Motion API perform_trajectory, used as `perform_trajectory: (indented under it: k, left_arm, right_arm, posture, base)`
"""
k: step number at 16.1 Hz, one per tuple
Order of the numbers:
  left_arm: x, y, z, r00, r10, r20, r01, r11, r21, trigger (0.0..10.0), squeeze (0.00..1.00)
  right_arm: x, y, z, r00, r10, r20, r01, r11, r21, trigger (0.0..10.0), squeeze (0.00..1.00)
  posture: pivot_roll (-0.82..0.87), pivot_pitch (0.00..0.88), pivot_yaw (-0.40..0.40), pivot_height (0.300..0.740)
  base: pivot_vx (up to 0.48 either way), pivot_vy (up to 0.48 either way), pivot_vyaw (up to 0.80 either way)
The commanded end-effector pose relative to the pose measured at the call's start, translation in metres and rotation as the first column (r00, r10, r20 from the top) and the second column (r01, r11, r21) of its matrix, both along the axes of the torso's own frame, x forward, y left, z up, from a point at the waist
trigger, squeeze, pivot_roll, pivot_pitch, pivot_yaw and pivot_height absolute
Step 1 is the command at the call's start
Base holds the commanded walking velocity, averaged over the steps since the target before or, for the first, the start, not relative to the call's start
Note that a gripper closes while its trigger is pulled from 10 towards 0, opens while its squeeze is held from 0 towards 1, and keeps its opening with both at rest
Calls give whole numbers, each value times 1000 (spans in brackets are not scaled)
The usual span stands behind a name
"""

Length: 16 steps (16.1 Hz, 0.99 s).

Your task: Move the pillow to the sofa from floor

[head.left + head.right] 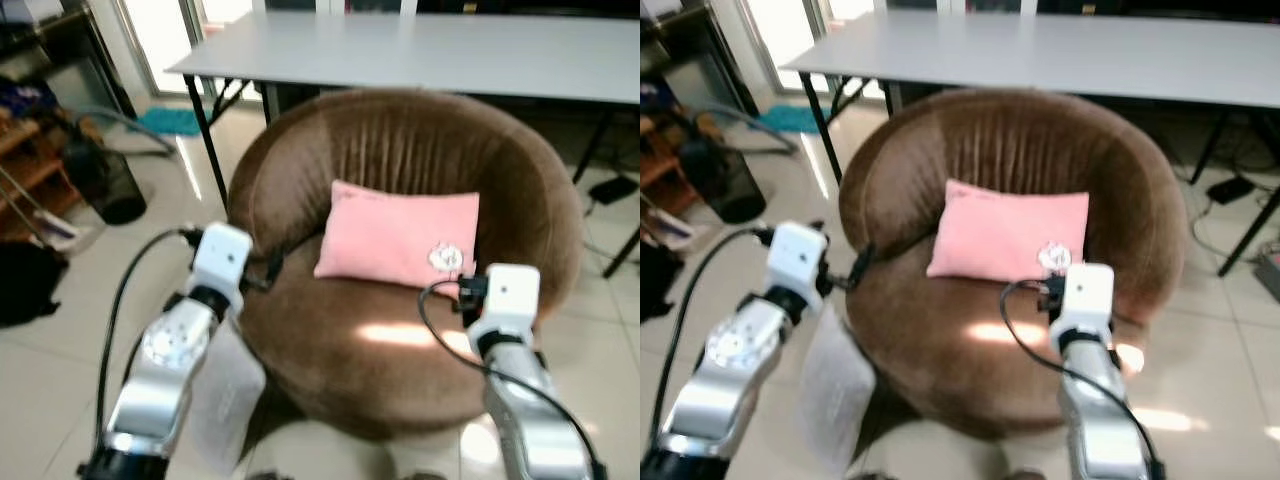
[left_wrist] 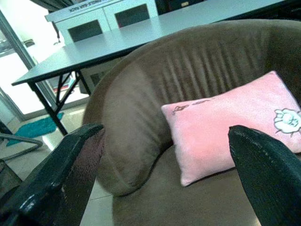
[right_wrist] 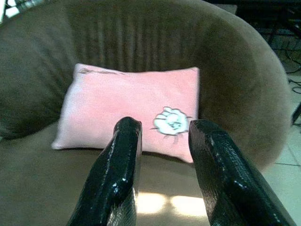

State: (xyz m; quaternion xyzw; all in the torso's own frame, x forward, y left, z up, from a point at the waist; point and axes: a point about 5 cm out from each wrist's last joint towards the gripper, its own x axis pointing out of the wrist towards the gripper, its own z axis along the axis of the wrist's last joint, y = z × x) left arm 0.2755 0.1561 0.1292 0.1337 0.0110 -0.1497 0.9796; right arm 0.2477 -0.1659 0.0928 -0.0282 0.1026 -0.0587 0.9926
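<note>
A pink pillow (image 1: 400,238) with a small white picture on it leans against the back of a round brown sofa chair (image 1: 330,150), resting on the seat. My left gripper (image 2: 164,174) hovers open at the chair's left arm, apart from the pillow (image 2: 225,122). Over the front right of the seat my right gripper (image 3: 162,165) is held, its fingers (image 3: 122,160) open a small way with nothing between them, a short way in front of the pillow (image 3: 122,103).
A long grey table (image 1: 420,50) stands right behind the chair. At the left are a black bin (image 1: 100,180), shelves with clutter (image 1: 25,150) and a teal mat (image 1: 170,120). A dark bag (image 1: 25,280) lies on the tiled floor (image 1: 40,380).
</note>
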Motion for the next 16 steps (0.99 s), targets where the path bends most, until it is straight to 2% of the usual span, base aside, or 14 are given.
perform_trajectory:
  k: [1, 11, 16]
  left_arm:
    - [1, 0, -1, 1000, 7, 0, -7, 1000, 7, 10000, 0]
    - [6, 5, -3, 999, 30, 11, -30, 999, 10, 10000, 0]
    - [15, 0, 0, 1000, 14, 22, -14, 1000, 13, 10000, 0]
  right_arm:
    - [2, 1, 4, 1000, 18, 7, -18, 1000, -8, 10000, 0]
    - [6, 2, 0, 1000, 18, -23, -17, 1000, 25, 10000, 0]
    - [6, 3, -2, 999, 15, -34, -14, 999, 29, 10000, 0]
  posture:
    - [-63, 8, 67, 740]
    - [-50, 0, 60, 740]
    - [-48, 0, 62, 740]
  base:
    - [0, 371, 0]
    - [0, 373, 0]
    - [0, 382, -426]
